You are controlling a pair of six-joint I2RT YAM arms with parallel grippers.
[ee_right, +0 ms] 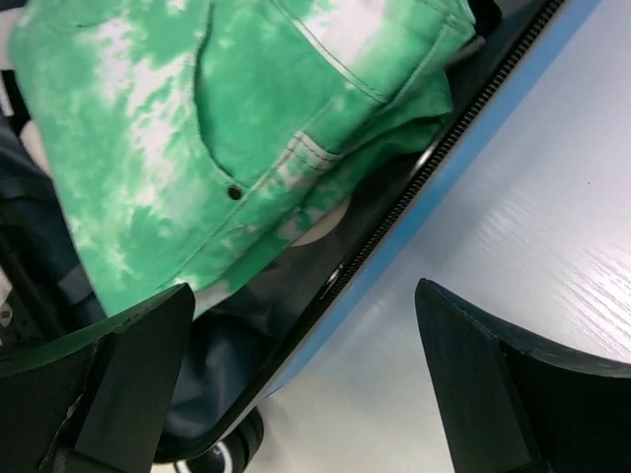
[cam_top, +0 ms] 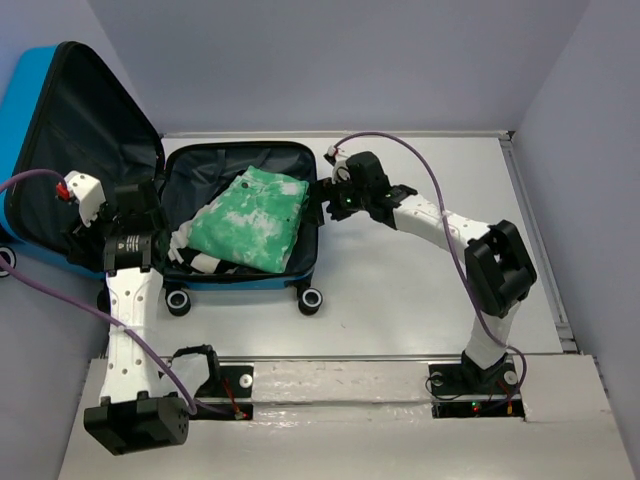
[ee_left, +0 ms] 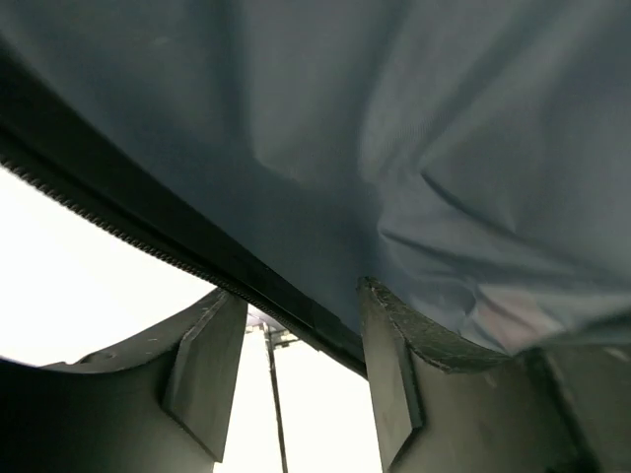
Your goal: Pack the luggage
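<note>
Your luggage (cam_top: 250,284) lies open on the left half of the tabletop (cam_top: 420,290). Its long axis seems to run near to far, with the wheels (cam_top: 310,300) at the near end. The lid stands tilted up on the left, lining facing right. A green garment (cam_top: 250,220) lies in the base over striped clothes (cam_top: 205,262). Your left pincer (ee_left: 301,296) straddles the lid's zippered rim, and it is not yet clamped. Your right pincer (ee_right: 304,296) is spread wide, released, just beside the base's right rim
</note>
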